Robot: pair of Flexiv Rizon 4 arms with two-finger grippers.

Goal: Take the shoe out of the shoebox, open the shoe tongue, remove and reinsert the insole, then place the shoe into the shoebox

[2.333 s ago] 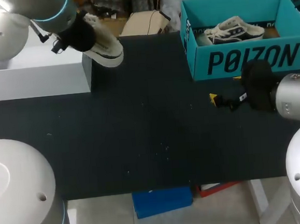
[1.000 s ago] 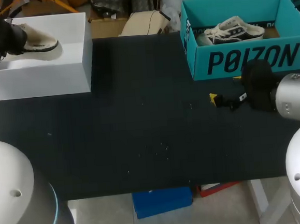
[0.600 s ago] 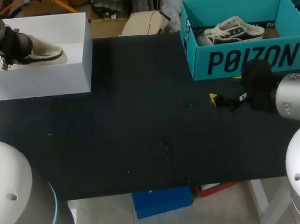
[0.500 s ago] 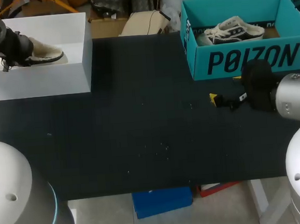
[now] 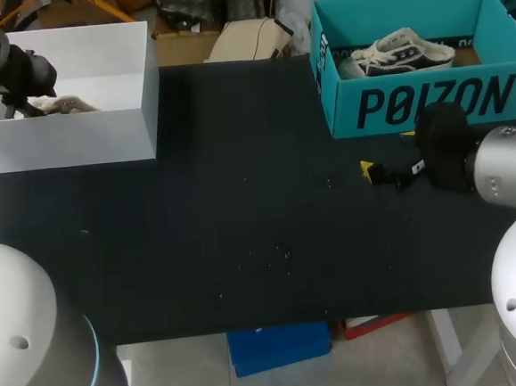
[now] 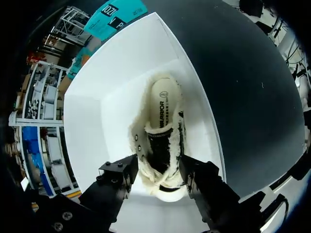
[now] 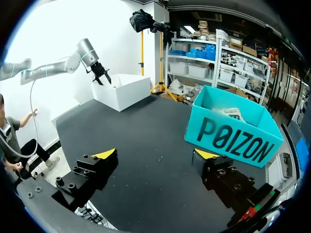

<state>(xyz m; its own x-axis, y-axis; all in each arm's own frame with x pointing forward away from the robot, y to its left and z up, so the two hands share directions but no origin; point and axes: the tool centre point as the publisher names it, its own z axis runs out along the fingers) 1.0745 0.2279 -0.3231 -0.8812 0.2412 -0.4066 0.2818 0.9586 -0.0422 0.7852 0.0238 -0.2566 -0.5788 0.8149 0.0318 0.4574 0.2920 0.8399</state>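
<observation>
A fleece-lined shoe (image 5: 68, 105) lies on the floor of the white box (image 5: 66, 141) at the table's far left corner. In the left wrist view the shoe (image 6: 163, 131) rests sole down, opening up, below and between the spread fingers (image 6: 119, 171) of my left gripper (image 6: 159, 170). That gripper is open and hangs just above the shoe's laced end, inside the box walls (image 6: 112, 73). My right gripper (image 5: 382, 172) hovers open and empty over the mat, in front of the teal box (image 5: 429, 99); its yellow tips stand wide apart in the right wrist view (image 7: 155, 155).
The teal box (image 7: 233, 131) at the far right holds a dark sneaker with white laces (image 5: 399, 52). Black mat (image 5: 259, 211) covers the table between the two boxes. My left arm (image 7: 90, 60) shows over the white box (image 7: 121, 90) in the right wrist view.
My left arm carried the shoe over the white box and lowered it. The gripper then opened and the shoe sank to the box floor. The right arm stayed still.
</observation>
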